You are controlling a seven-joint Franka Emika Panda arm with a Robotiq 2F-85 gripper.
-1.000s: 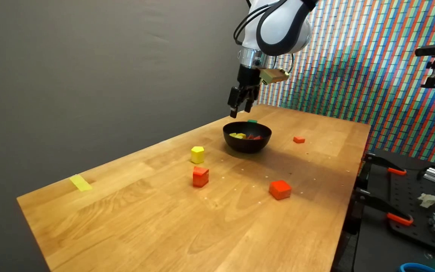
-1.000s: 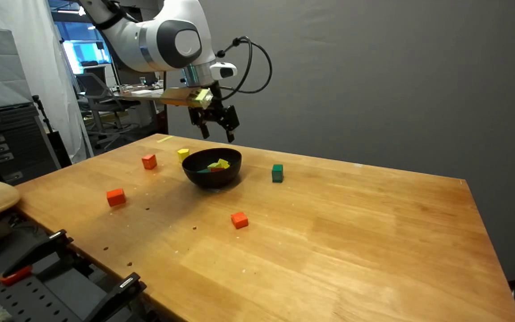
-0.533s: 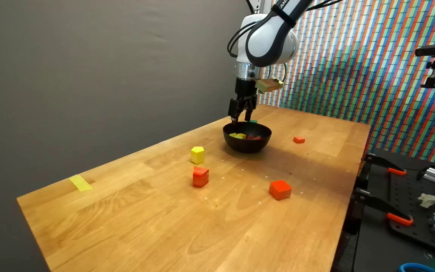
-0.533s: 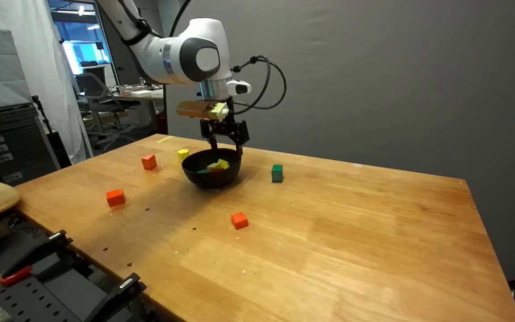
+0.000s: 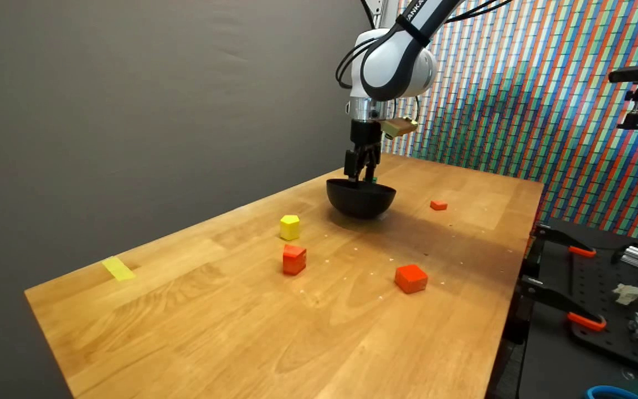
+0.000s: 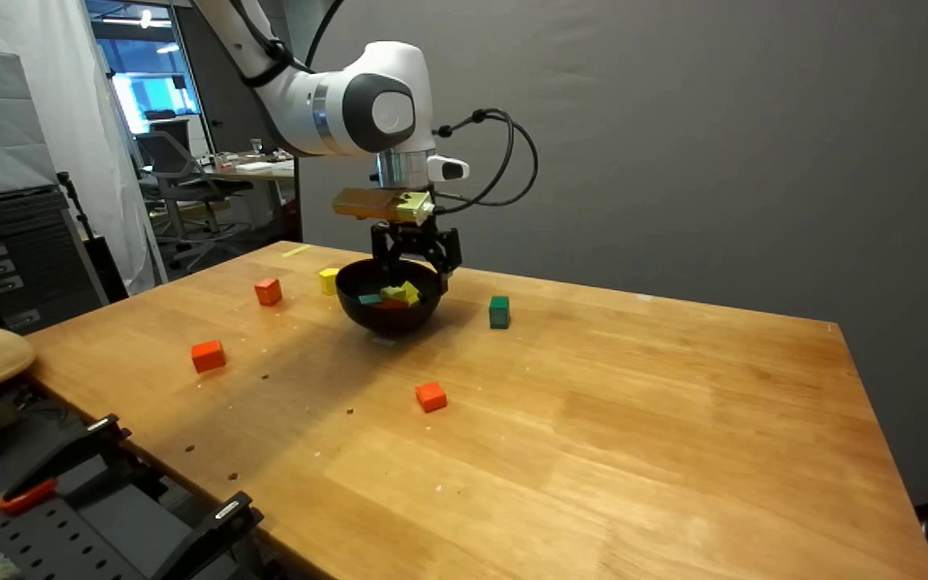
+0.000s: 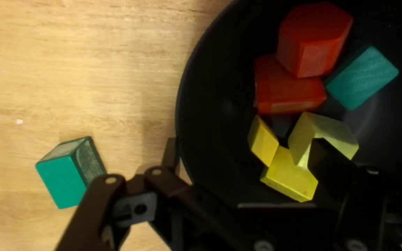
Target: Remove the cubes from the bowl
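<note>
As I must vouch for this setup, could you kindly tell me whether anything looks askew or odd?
Yes: the bowl, with cubes in it, looks tilted; in an exterior view its rim slants and its inside is hidden. The gripper straddles the bowl's wall with open jaws, so it may be tipping it.

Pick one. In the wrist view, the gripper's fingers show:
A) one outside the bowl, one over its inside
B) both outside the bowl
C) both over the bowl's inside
A: one finger of the gripper shows just outside the bowl, the other over its inside, partly covering a pale yellow cube.
</note>
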